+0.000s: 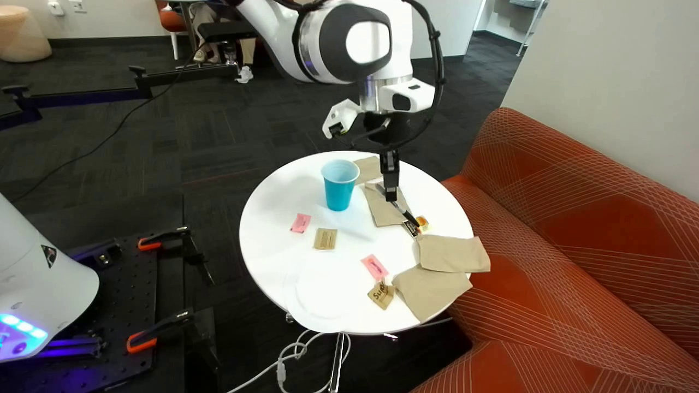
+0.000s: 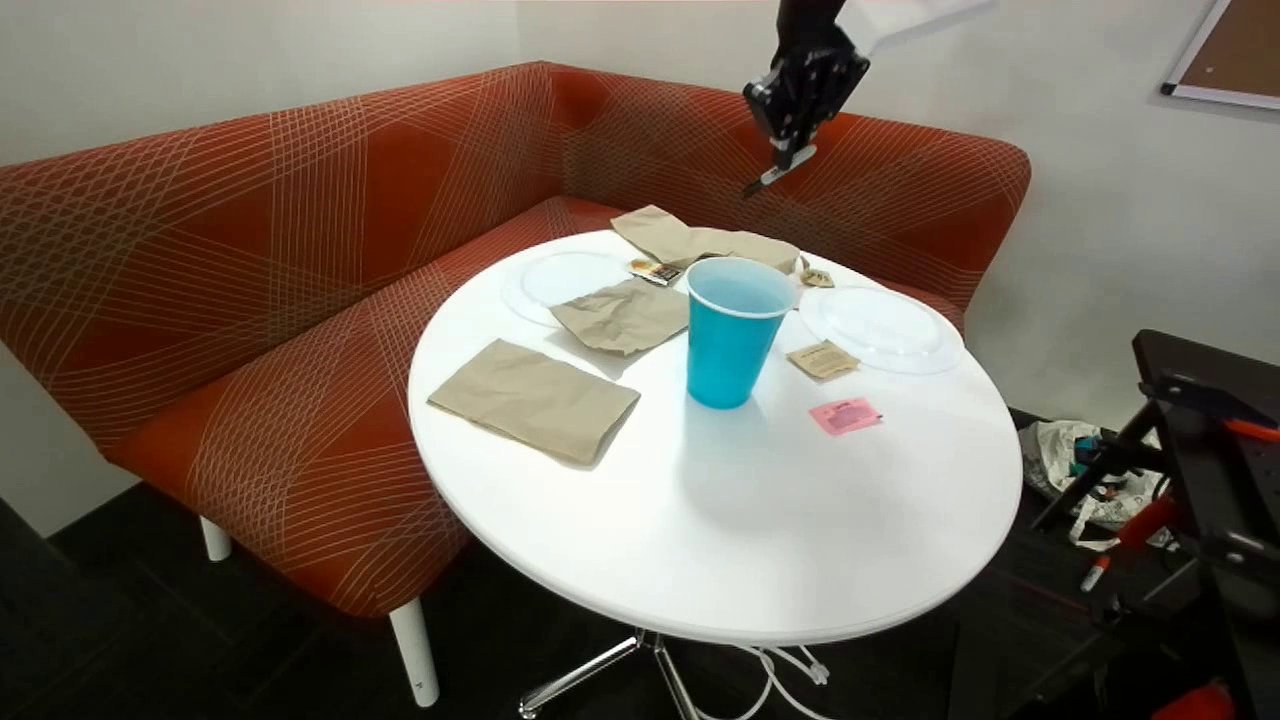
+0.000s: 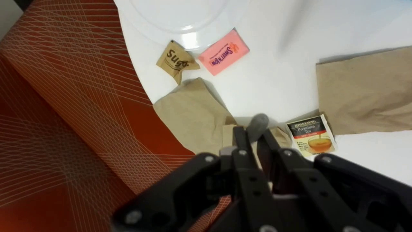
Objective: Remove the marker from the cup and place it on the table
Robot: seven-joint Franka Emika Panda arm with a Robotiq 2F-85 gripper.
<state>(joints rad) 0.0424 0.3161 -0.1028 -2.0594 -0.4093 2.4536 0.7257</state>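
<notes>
The turquoise-blue cup [image 1: 339, 191] stands upright on the round white table [image 1: 267, 234]; it also shows in an exterior view [image 2: 735, 345]. No marker shows in the cup. My gripper [image 1: 391, 195] is shut on a slim marker [image 1: 405, 213] with a whitish body and a dark end. The marker is tilted and held in the air, well away from the cup. It also shows in an exterior view [image 2: 788, 169], above the sofa-side part of the table [image 2: 800, 540]. In the wrist view the marker's grey end [image 3: 258, 124] sticks out between the fingertips.
Brown napkins [image 1: 454, 254], a tea packet [image 3: 311, 135], pink packets [image 3: 223, 51] and sugar packets [image 3: 177, 61] lie on the table. Clear plastic lids [image 2: 880, 328] lie there too. The orange-red sofa [image 1: 535, 262] borders the table.
</notes>
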